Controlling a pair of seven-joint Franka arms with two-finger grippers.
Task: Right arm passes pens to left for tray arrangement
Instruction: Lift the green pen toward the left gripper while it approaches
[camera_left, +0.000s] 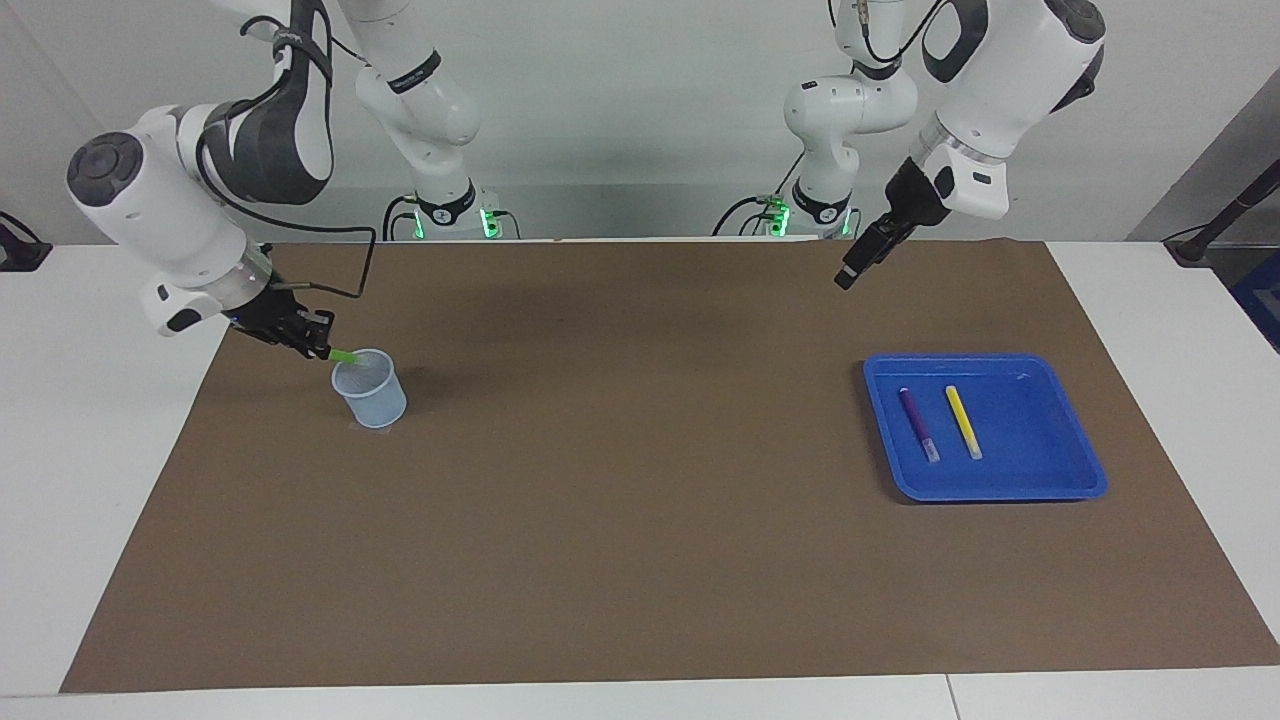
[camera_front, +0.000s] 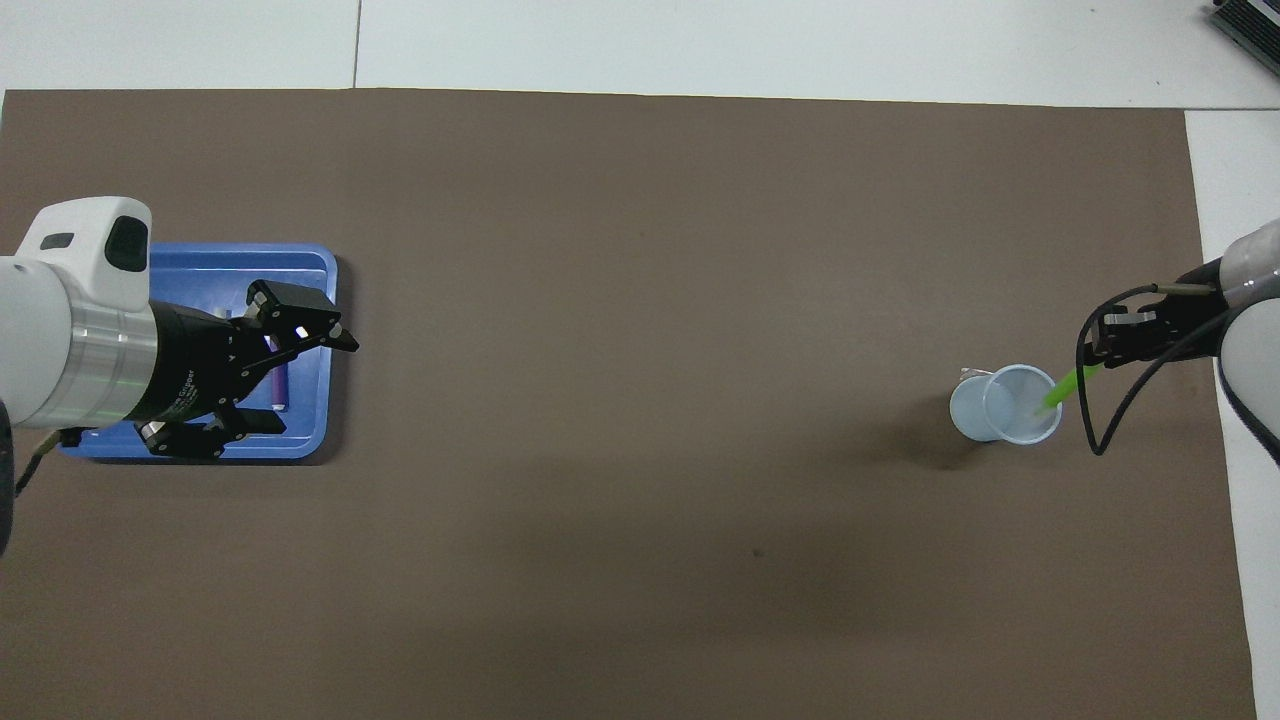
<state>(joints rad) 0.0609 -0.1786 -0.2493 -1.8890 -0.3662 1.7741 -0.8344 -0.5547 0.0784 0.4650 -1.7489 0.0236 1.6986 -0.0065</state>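
The blue tray (camera_left: 1062, 474) (camera_front: 200, 256) lies at the left arm's end of the table. A purple pen (camera_left: 917, 424) and a yellow pen (camera_left: 963, 421) lie side by side in it. High over the tray's edge that is toward the table's middle, my left gripper (camera_left: 848, 277) (camera_front: 310, 385) hangs open and empty. From above it covers the yellow pen and most of the purple pen (camera_front: 281, 386). At the right arm's end, my right gripper (camera_left: 318, 347) (camera_front: 1100, 352) is shut on the green pen (camera_left: 345, 355) (camera_front: 1068, 387). The pen slants with its lower tip over the rim of a pale blue cup (camera_left: 370, 390) (camera_front: 1003, 408).
A brown mat (camera_left: 640, 500) covers most of the white table. The cup stands upright on it. A black cable loops from the right wrist beside the cup. Both arm bases stand at the robots' edge of the table.
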